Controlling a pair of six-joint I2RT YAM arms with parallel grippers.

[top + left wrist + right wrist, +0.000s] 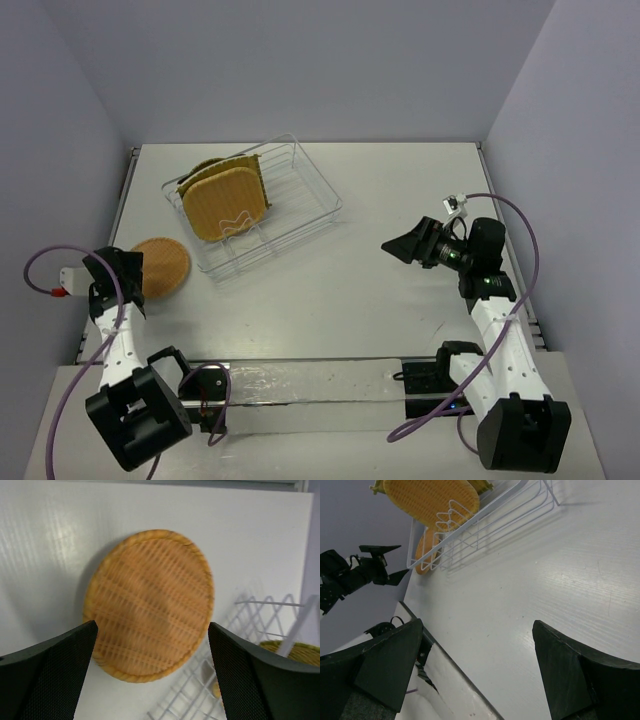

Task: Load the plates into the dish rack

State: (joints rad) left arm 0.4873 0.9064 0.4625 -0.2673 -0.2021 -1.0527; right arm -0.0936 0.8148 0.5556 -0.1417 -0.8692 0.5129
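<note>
A round orange woven plate [162,266] [150,605] lies flat on the table just left of the wire dish rack [318,176] [260,611] [485,527]. My left gripper [128,278] [152,626] hovers over that plate's near-left edge, open, with nothing between its fingers. In the rack a rounded-square orange woven plate [228,205] [432,497] stands on edge, with a yellowish plate [205,168] [296,652] close behind it. My right gripper [405,246] [477,625] is raised over bare table right of the rack, open and holding nothing.
The rack sits at an angle at the back left of the white table [400,190]. Grey walls close in on the left, back and right. The arm bases and a white strip [300,385] line the near edge.
</note>
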